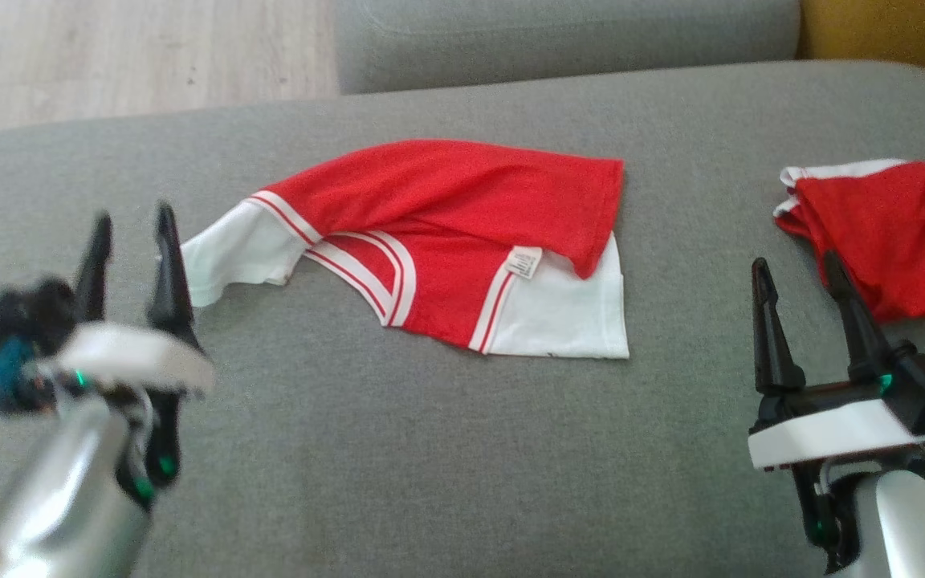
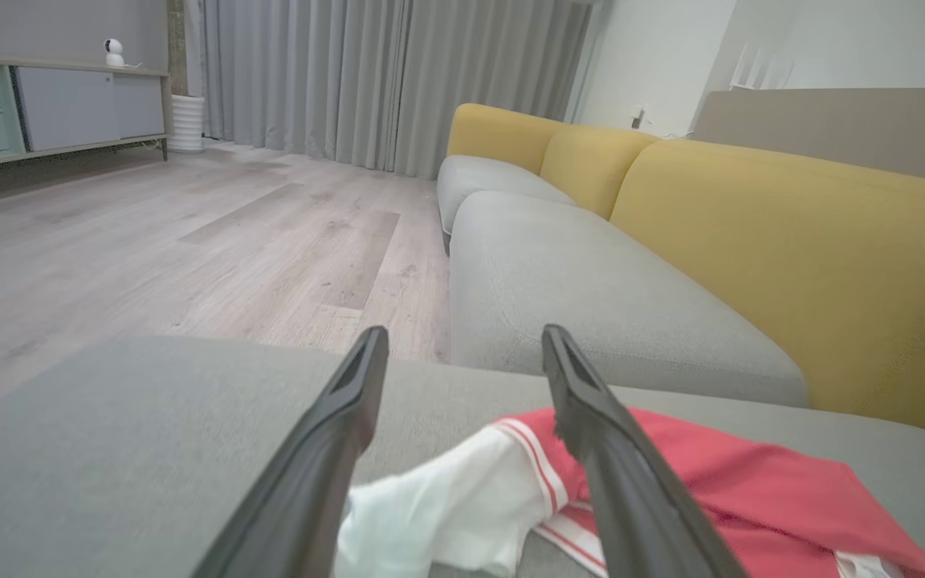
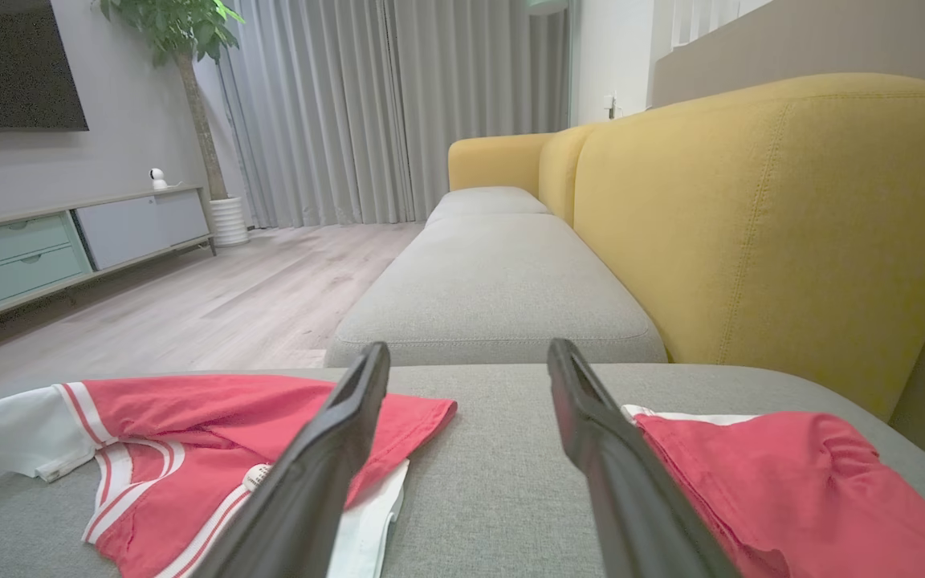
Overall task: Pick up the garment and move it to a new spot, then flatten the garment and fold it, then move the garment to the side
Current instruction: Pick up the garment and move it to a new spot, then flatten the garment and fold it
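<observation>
Head view shows us the garment (image 1: 446, 241), a red shirt with white sleeves and striped trim, lying rumpled and partly doubled over itself in the middle of the grey seat cushion (image 1: 462, 449). One white sleeve (image 1: 230, 261) stretches out toward our left side, a small white label (image 1: 524, 262) shows near the centre, and a white panel peeks from under the red cloth at the lower right corner. Our left gripper (image 1: 132, 213) stands just beside the end of that sleeve, blurred in this view, with its two dark fingers spread apart and nothing between them. In the left wrist view we see the sleeve lying on the cushion below the gap between the fingers, and we cannot tell whether either finger touches it. Our right gripper (image 1: 795, 261) hangs over bare cushion well to the right of the garment, jaws wide and empty. Just beyond it, at the right edge, lies a second red piece of clothing (image 1: 888, 233) with a white border, well apart from the garment. Farther out we see another grey seat (image 1: 567, 32), a yellow backrest (image 1: 888, 32) and a pale wooden floor (image 1: 133, 56). In the right wrist view, grey curtains (image 3: 326, 112) hang at the far end of the room.
</observation>
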Robot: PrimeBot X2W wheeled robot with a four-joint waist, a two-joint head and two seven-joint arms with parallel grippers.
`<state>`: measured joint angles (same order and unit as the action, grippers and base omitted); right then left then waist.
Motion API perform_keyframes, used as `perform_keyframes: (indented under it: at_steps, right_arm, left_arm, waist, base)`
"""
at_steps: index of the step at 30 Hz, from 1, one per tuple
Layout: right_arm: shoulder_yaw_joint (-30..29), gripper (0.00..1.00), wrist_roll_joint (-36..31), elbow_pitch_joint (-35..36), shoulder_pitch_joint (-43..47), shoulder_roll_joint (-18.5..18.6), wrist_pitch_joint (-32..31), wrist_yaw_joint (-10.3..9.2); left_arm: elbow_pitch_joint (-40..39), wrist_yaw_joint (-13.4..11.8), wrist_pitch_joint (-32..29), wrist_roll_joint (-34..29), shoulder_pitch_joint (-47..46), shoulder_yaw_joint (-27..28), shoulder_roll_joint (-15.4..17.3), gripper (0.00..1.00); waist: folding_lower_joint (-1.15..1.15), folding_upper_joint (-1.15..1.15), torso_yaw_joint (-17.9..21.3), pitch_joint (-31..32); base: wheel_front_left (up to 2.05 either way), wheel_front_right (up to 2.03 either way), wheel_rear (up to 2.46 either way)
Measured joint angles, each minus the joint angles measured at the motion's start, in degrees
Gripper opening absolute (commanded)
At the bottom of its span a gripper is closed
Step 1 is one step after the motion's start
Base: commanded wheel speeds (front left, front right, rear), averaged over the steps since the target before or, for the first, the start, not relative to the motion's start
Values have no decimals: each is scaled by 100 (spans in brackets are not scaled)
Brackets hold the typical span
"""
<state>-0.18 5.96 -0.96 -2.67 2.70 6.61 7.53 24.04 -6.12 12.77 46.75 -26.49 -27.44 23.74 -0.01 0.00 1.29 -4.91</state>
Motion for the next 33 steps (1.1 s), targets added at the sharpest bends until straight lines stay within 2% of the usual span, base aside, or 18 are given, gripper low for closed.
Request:
perform_keyframes:
  at_steps: [9,15,21,33]
  right_arm:
    - [-29,100,-51,-259,510,-3,18,0]
    - [-31,100,-51,-454,596,-7,135,0]
    - [5,100,-36,-787,712,-9,255,0]
    - [112,100,9,-1217,687,-10,402,0]
  left_arm:
    - [-1238,-695,148,-266,1774,-1,-224,100]
    - [-1759,-955,151,-599,2502,-5,-375,100]
    - [-1868,-1000,151,-765,2805,-38,-478,100]
    - [-1686,-900,152,-905,2805,-57,-605,100]
  waist:
    - [-1,0,-235,342]
    - [-1,0,-304,495]
    - [0,0,-358,557]
    - [0,0,-368,565]
  base:
    - [0,0,0]
    - [0,0,0]
    - [0,0,0]
    - [0,0,0]
